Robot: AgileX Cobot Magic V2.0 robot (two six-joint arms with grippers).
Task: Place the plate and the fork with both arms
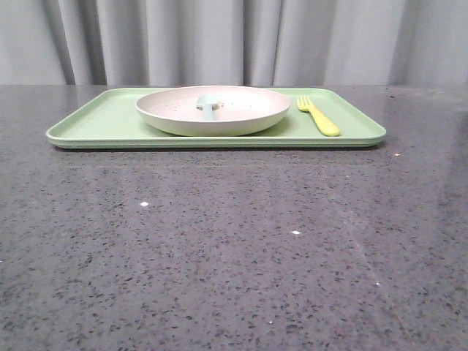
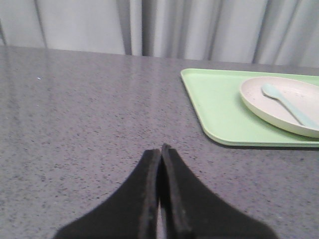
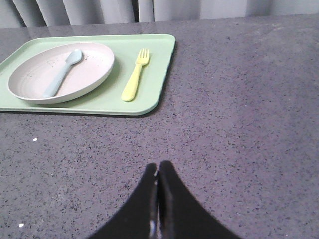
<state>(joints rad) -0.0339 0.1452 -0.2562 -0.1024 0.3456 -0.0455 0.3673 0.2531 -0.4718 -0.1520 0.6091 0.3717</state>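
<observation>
Over on the left side, the left gripper (image 2: 160,149) sits low above the gray counter (image 1: 219,248). Its two black fingers are pressed tight together and hold nothing. Ahead of this gripper and off to its right lies the green tray (image 2: 219,107), well apart from the fingers. The left end of the tray and part of the plate (image 2: 259,102) show in the left wrist view.

Next comes the tray (image 1: 95,121) as the front view shows it, flat on the counter near the gray curtain (image 1: 234,40). The plate (image 1: 241,110) rests on the tray, about in the middle. It is round, pale and plain. A light blue spoon (image 1: 208,104) lies inside the plate, touching it.

Just beside the plate, on its right, the yellow fork (image 1: 319,117) lies flat on the tray. Its tines point toward the curtain and its handle points back toward the robot. It is not touching the plate.

Last is the right gripper (image 3: 158,167), also low above the counter. Its fingers are squeezed together too, with nothing between them. The fork (image 3: 135,75) is ahead of this gripper and a bit to its left, well apart from it. The plate (image 3: 92,67) with the spoon (image 3: 62,72) is farther left still, on the same tray (image 3: 157,64).
</observation>
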